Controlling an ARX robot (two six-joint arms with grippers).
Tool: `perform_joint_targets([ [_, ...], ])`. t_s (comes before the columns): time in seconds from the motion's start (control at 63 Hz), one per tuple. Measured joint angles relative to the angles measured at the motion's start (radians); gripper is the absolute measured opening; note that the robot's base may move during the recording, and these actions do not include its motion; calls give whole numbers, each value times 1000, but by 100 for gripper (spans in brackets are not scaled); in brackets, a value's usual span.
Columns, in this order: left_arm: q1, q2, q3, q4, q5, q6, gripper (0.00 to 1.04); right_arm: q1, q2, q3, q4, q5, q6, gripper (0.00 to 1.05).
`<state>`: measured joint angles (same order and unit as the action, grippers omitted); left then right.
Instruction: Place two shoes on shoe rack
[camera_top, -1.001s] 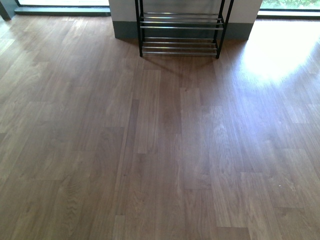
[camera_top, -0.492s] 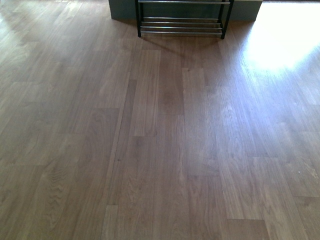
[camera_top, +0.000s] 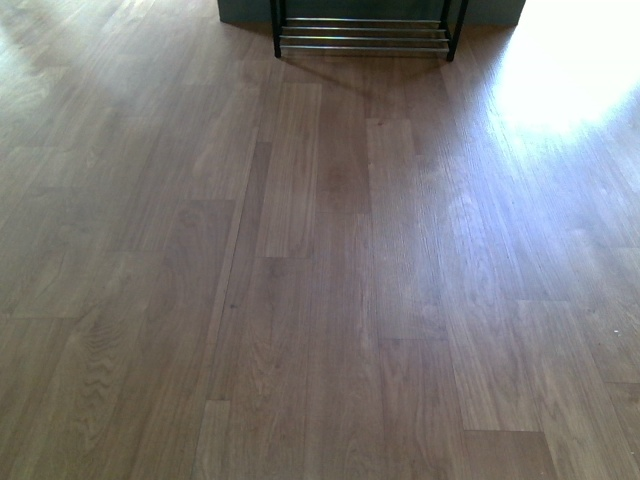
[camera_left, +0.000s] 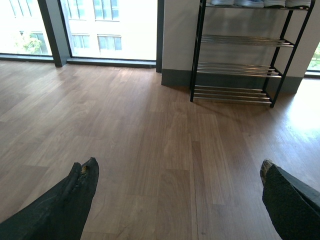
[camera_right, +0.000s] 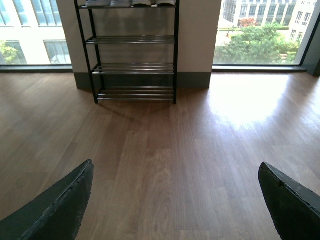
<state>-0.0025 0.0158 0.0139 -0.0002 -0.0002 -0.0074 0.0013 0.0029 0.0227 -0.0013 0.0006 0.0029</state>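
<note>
Shoe rack (camera_right: 134, 50) stands against the pale wall section between two big windows, its long side running along that wall and its open front turned to the robot. Shoes: on its top shelf white soles (camera_left: 260, 3) show in both wrist views, cut by the picture edge, so I cannot tell how many shoes sit there or which way the toes point. The lower three shelves of silver rods carry nothing visible.

The front view shows only the lowest shelf and the black legs of the rack at the far edge, and it shows no arm. The wrist views show most of the frame, the windows (camera_right: 260, 32) with trees and buildings outside, and the dark skirting at the foot of the wall.

Left gripper (camera_left: 180, 200) is released, its two dark fingers (camera_left: 75, 195) wide apart with only floor between them. Right gripper (camera_right: 175, 200) is also spread wide and grasps nothing.

Wooden floor (camera_top: 320, 280) lies bare between the robot and the rack, with a bright patch of sunlight (camera_top: 570, 70) at the right of the rack.
</note>
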Motion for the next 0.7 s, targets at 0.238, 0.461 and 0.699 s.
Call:
perform_joint_targets([
  [0.238,0,0,0,0,0,0,95,0,0,0,0,0,0,96],
  [0.461,0,0,0,0,0,0,95,0,0,0,0,0,0,96],
  [0.699,0,0,0,0,0,0,95,0,0,0,0,0,0,96],
])
